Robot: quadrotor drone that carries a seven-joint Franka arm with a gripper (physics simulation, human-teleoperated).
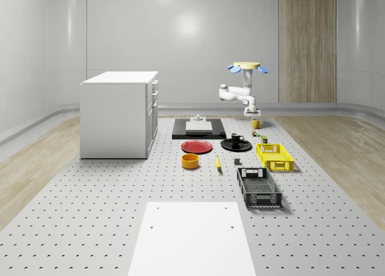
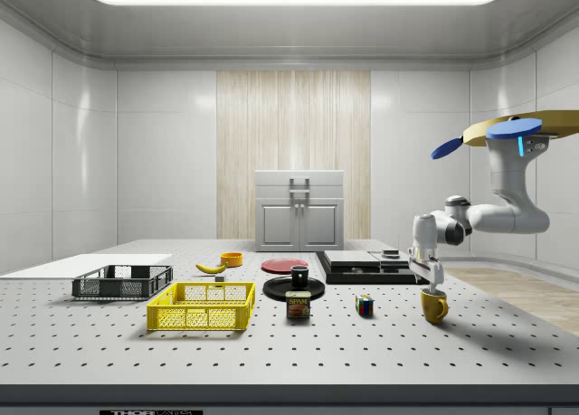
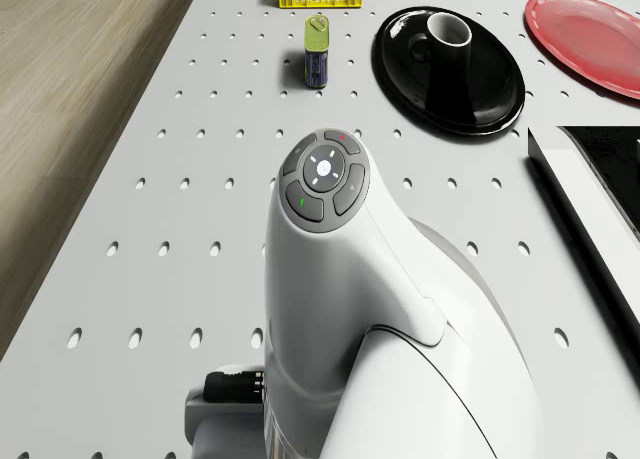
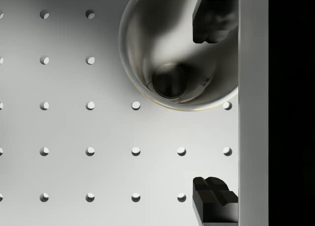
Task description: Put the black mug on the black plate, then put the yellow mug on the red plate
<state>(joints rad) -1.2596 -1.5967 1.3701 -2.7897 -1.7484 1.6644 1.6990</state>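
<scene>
The yellow mug point(image 1: 256, 124) stands upright on the perforated table, at the far right in the whole-scene view. My gripper point(image 1: 252, 113) hangs just above it, open. In the wrist view the mug point(image 4: 172, 53) shows a pale inside; one fingertip point(image 4: 212, 20) is over its opening and the other point(image 4: 214, 201) is outside its rim. The side view has the gripper point(image 2: 432, 276) right above the mug point(image 2: 434, 306). The black mug point(image 1: 237, 138) sits on the black plate point(image 1: 228, 146). The red plate point(image 1: 197, 147) lies bare beside it. The drone point(image 1: 246, 66) hovers above and to one side of the yellow mug.
A black and white platform point(image 1: 198, 127) lies behind the plates, close to the mug. A can point(image 2: 298, 305) and a colour cube point(image 2: 364, 305) stand near. A yellow basket point(image 1: 275, 156), black basket point(image 1: 258, 187), yellow bowl point(image 1: 190, 161), banana point(image 1: 218, 162) and white cabinet point(image 1: 120, 113) stand further off.
</scene>
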